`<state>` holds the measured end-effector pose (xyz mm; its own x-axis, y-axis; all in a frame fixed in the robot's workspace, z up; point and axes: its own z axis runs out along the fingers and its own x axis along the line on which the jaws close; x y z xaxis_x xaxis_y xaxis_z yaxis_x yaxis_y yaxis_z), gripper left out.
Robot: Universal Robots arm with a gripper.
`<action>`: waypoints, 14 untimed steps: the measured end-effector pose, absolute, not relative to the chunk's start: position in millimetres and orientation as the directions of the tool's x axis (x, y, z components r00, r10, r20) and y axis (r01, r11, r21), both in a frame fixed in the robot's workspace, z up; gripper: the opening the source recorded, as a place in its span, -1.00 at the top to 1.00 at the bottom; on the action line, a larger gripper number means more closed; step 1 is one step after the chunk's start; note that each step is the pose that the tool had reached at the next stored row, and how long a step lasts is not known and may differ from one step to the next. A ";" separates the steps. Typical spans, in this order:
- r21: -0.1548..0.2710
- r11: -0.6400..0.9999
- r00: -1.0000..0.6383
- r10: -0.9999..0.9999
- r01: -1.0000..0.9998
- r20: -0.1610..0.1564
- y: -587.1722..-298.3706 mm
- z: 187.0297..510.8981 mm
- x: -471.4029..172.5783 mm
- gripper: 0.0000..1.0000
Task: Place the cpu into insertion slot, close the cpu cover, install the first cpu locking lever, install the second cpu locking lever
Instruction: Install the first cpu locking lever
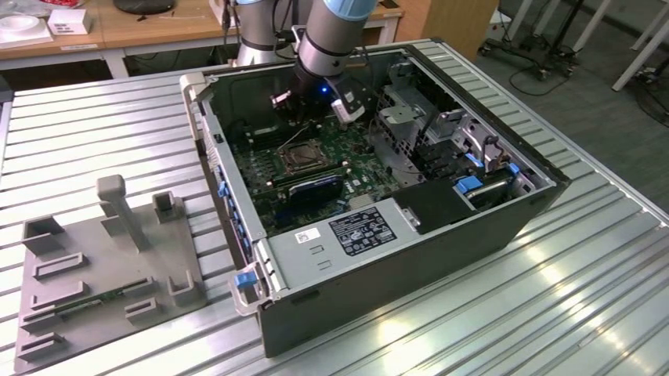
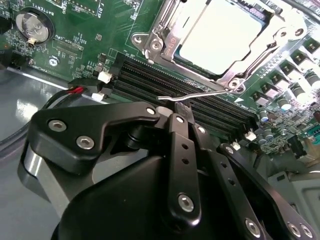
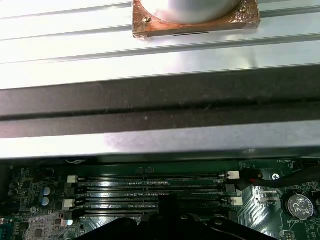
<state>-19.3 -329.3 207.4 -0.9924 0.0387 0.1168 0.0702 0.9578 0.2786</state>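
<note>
1. At the exterior view's left, well apart from the insertion slot (image 1: 278,161), a grey fixture (image 1: 105,258) sat on the ribbed metal table (image 1: 105,125).
2. The open computer case (image 1: 418,266) held the green board carrying the slot.
3. The arm reached into the case, with the gripper (image 2: 182,111) near the slot.
4. In the second wrist view, the cpu (image 2: 220,35) lay seated in the slot, with the cpu cover (image 2: 167,40) down around it.
5. The black memory slots (image 2: 150,80) ran just beside the slot, between it and the gripper.
6. A thin wire locking lever (image 2: 210,94) stuck out from the slot's corner over the memory slots, its hooked end at the gripper's tips.
7. The fingers (image 2: 177,135) were pressed together. They weren't pinching the lever.
</note>
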 end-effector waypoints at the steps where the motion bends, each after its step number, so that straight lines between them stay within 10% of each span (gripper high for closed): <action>1: 0.279 0.958 -0.992 0.039 0.070 0.117 -329.1 207.6 -19.3 0.79; 14: 0.285 0.956 -0.992 0.038 0.070 0.117 -319.9 213.2 -19.3 0.79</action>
